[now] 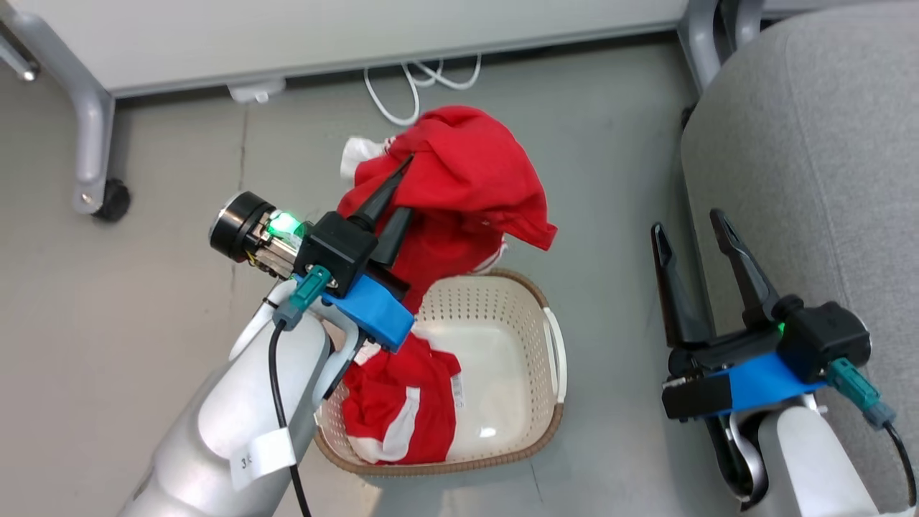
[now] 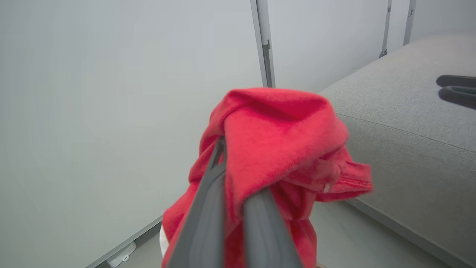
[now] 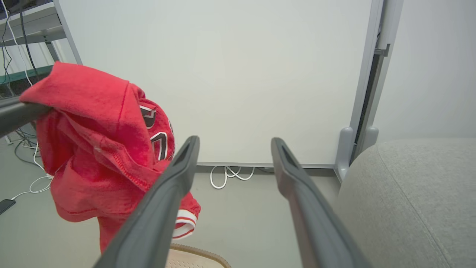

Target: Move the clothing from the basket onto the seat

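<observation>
Head view: the left gripper (image 1: 402, 190) is clamped on one red garment (image 1: 467, 172), held above the basket (image 1: 553, 424); the second garment (image 1: 398, 406) lies inside; the right gripper (image 1: 689, 224) hangs, jaws apart, beside the seat (image 1: 811, 158); left wrist view: cloth hides the tips, so the pinch may be shallow and slip; right wrist view: bare floor (image 3: 260, 208) separates basket from the seat's rounded edge.

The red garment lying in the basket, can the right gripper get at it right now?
Probably yes: the right gripper is open, empty, beside the open-topped basket; the garment lies at its left side, near the left arm.
</observation>
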You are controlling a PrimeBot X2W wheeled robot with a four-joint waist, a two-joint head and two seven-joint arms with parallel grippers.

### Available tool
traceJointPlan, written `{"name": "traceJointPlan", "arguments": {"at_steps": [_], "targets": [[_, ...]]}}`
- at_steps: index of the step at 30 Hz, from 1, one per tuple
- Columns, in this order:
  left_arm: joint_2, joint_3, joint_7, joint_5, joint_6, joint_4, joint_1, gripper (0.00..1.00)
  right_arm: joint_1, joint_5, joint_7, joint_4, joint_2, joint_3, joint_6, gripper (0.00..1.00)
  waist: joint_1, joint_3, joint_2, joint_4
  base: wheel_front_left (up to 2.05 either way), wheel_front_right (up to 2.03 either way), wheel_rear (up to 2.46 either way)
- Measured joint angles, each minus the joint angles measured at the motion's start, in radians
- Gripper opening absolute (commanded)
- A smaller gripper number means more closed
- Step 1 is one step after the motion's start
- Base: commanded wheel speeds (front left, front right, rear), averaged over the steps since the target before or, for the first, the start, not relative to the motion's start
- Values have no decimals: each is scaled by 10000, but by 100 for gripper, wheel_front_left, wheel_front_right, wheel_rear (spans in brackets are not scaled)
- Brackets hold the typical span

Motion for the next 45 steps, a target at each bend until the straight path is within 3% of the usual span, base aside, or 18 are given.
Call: {"name": "traceJointPlan", "arguments": {"at_steps": [12, 23, 34, 45], "targets": [[-136, 221, 0, 240, -117, -510, 506, 0, 1006, 134, 0, 105, 0, -180, 0, 100, 0, -1462, 0, 288, 0, 0, 0], [-105, 138, 0, 253, -167, -752, 616, 0, 1068, 257, 0, -59, 0, 19, 0, 100, 1, -1702, 0, 387, 0, 0, 0], [-151, -31, 0, 224, -169, -872, 429, 0, -118, 25, -2, -58, -276, 1994, 0, 100, 2, -1444, 0, 481, 0, 0, 0], [-408, -330, 0, 222, -169, -1156, 64, 0, -1764, 301, -2, 1200, -495, 3492, 0, 100, 3, -1103, 0, 925, 0, 0, 0]]}}
